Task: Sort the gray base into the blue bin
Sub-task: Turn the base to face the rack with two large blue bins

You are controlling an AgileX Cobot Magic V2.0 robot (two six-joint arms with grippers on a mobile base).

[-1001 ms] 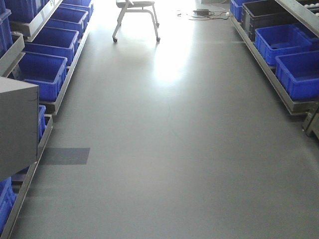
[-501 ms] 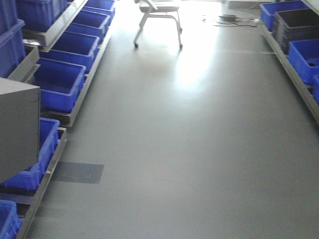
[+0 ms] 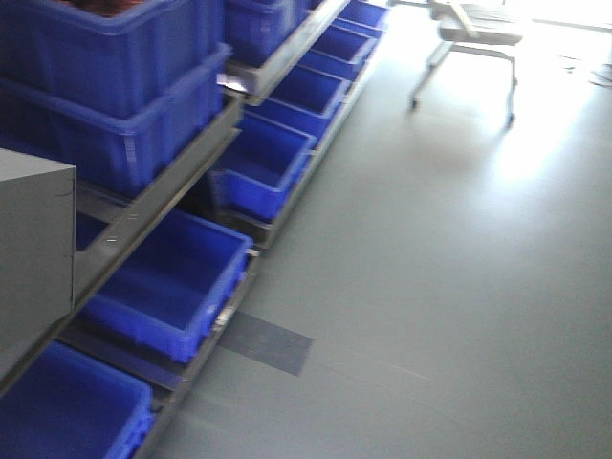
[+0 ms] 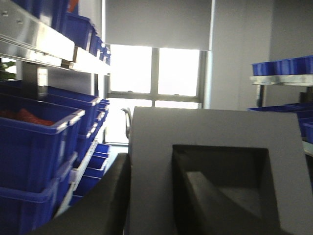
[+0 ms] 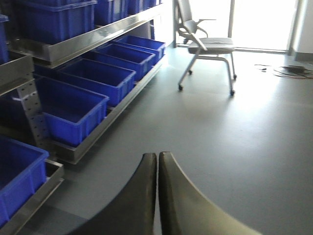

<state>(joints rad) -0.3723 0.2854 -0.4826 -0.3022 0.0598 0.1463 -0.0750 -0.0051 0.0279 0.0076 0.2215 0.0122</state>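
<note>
My left gripper (image 4: 151, 166) is shut on the gray base (image 4: 215, 132), which fills the left wrist view. One finger (image 4: 105, 200) lies on its outer left side and the other sits inside its dark square recess. The base also shows as a gray block at the left edge of the front view (image 3: 33, 249). Several blue bins stand in the rack on the left, the nearest open one (image 3: 222, 292) on the low shelf. I cannot tell which is the task's blue bin. My right gripper (image 5: 158, 155) is shut and empty above the floor.
A metal rack (image 3: 163, 191) with stacked blue crates runs along the left, also in the right wrist view (image 5: 73, 51). A wheeled chair (image 3: 473, 38) stands down the aisle. A dark patch (image 3: 268, 342) marks the gray floor. One crate (image 4: 29, 117) holds red items.
The front view has swung left: the left rack and its bins now fill the left half, and the chair has shifted to the upper right. The gray base stays at the left edge.
</note>
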